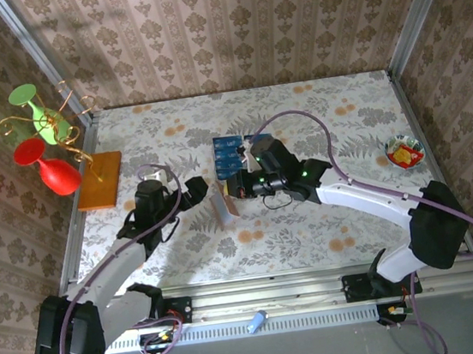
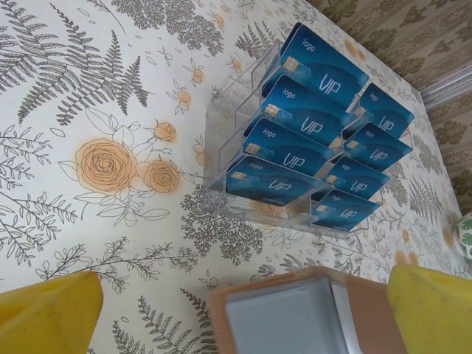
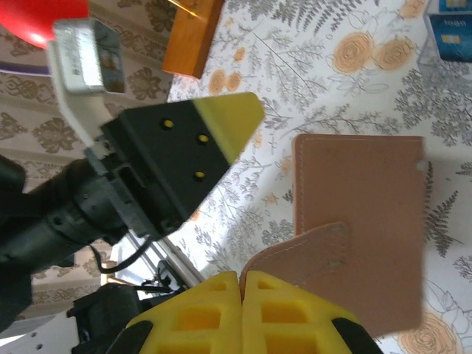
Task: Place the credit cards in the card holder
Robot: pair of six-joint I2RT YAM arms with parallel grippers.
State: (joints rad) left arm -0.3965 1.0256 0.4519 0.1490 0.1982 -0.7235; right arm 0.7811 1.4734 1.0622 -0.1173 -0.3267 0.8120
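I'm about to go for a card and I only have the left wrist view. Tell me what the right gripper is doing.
Observer: The right gripper is shut, with its tips at the wallet's flap. They touch it.
Operator: Give me the left side of the table.
Observer: An orange board lies at the left edge, with a wire stand carrying a red glass and a green glass.

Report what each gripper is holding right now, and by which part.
The right gripper is shut on the card holder, apparently pinching the edge of its raised flap. The left gripper stands open beside the holder, gripping nothing.
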